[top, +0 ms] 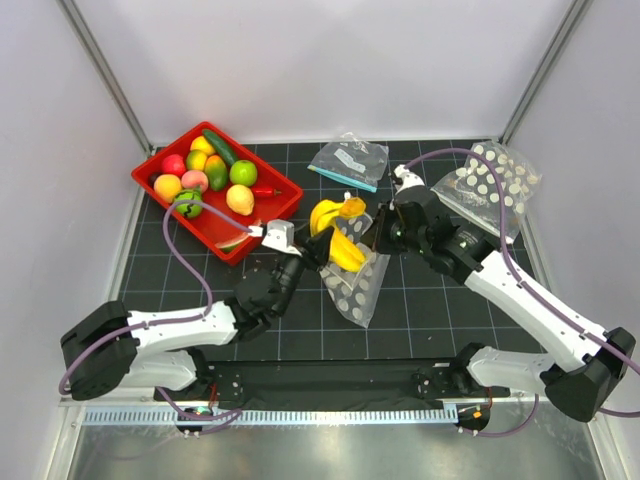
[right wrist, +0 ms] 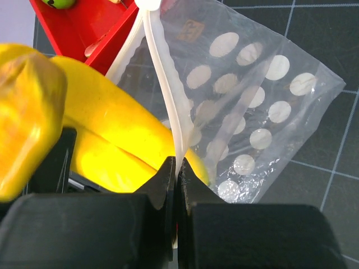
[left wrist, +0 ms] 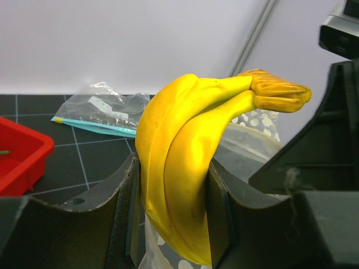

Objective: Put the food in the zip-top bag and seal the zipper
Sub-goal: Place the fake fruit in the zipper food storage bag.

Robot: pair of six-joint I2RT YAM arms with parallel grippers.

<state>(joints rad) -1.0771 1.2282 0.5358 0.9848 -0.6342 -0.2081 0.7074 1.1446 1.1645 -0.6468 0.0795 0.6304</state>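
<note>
You've got the left gripper (left wrist: 171, 196) clamped on the bananas (left wrist: 185, 129), at the mouth of the zip-top bag (right wrist: 263, 112), mid-mat. Right gripper (right wrist: 176, 168) is pinched tight on the zipper (right wrist: 165, 73). Surface is a black grid mat (top: 430, 310). Red tray (top: 282, 190) rear left, undotted bag (top: 350, 160) rear centre. White walls (top: 330, 60), metal corner posts (top: 108, 75).

My left arm (top: 190, 325) reaches from the near-left corner toward the middle of the bench (top: 450, 320), its claw (top: 318, 245) clamped on the bananas (left wrist: 179, 145). My right arm (top: 530, 300) bends in from the near-right corner, claw (top: 380, 232) pinched tight on the zipper (right wrist: 166, 78). The two claws are close together.
</note>
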